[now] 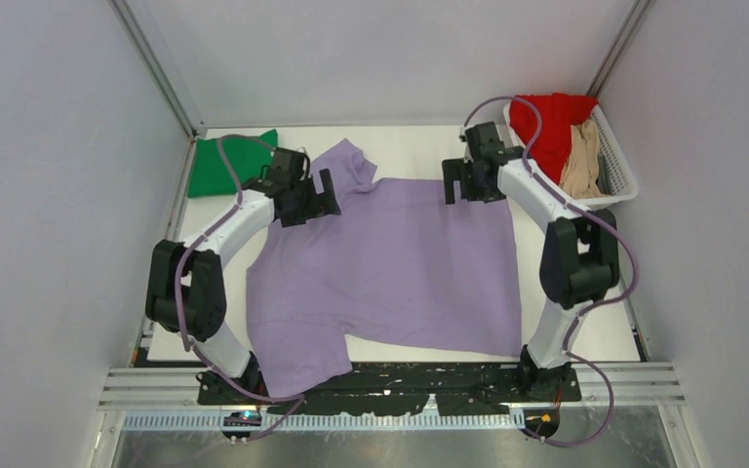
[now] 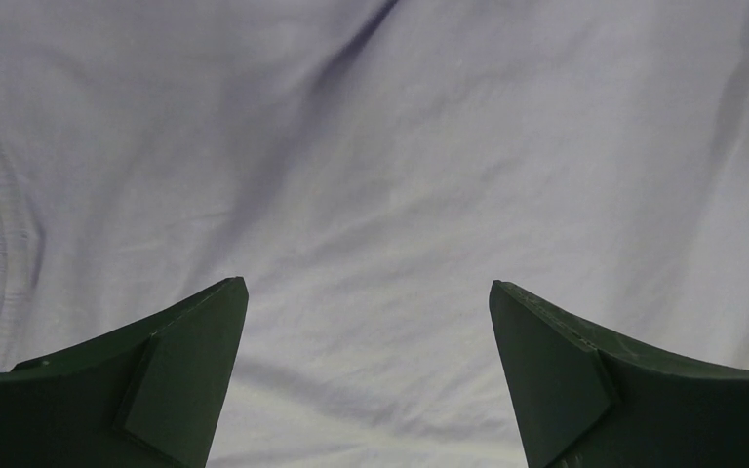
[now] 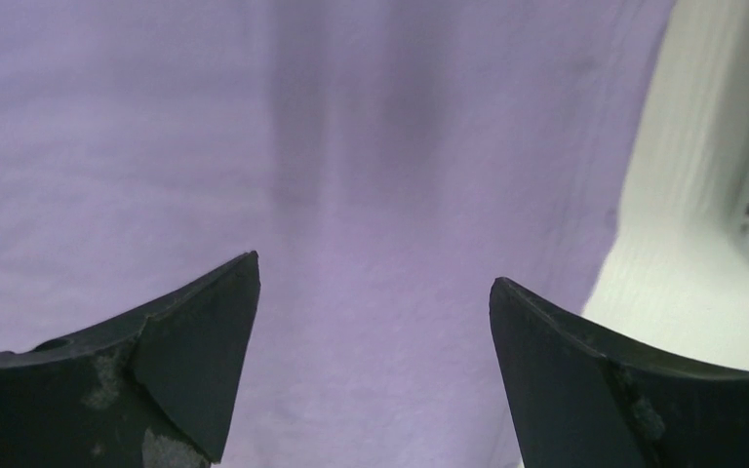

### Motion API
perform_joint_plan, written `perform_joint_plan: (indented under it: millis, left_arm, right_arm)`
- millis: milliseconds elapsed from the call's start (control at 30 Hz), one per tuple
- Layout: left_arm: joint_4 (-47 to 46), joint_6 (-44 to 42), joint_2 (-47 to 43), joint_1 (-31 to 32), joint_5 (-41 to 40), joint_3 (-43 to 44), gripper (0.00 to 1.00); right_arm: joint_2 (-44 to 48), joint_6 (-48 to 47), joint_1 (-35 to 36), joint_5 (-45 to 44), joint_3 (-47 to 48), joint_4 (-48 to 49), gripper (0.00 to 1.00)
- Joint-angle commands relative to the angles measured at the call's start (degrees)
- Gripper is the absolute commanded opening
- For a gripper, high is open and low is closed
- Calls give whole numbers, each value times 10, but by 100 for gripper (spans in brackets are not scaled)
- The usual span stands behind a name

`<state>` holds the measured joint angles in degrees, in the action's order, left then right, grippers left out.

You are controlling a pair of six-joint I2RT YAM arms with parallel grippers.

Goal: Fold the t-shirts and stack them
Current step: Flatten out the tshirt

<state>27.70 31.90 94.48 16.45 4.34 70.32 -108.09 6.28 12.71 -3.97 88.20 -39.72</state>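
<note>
Over the far edge of the lavender t-shirt [image 1: 400, 263], which is lying spread flat across the white surface [image 1: 419, 146], the left pincer [image 1: 317, 202] and right pincer [image 1: 469, 183] are hovering wide open and gripping nothing. Judgement: each should be pinching just the cloth edge beneath it, at matching spots, then drawing it nearward evenly so the fold is landing square.

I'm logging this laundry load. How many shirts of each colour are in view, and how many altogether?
lavender shirt: 1
green shirt: 1
red shirt: 1, in the white basket
tan shirt: 1, in the same basket
dark grey shirt: 1, in the same basket
Total: 5
</note>
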Motion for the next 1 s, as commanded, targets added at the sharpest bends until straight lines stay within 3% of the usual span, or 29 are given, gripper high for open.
perform_joint_plan:
  millis: [0,133,367,633,967]
  left_arm:
    - [24,-22,29,11,2,-10,100]
    - [4,-5,69,11,32,-6,100]
    - [23,15,157,12,32,59,100]
    - [92,30,247,-4,34,186,100]
    - [165,49,376,-35,112,396,100]
  right_arm:
    - [94,75,22,10,-162,88,95]
    - [127,91,24,28,-243,110,95]
    - [82,90,12,10,-251,119,95]
    - [-6,83,-26,50,-158,109,95]
    - [-93,79,-66,79,-23,82,95]
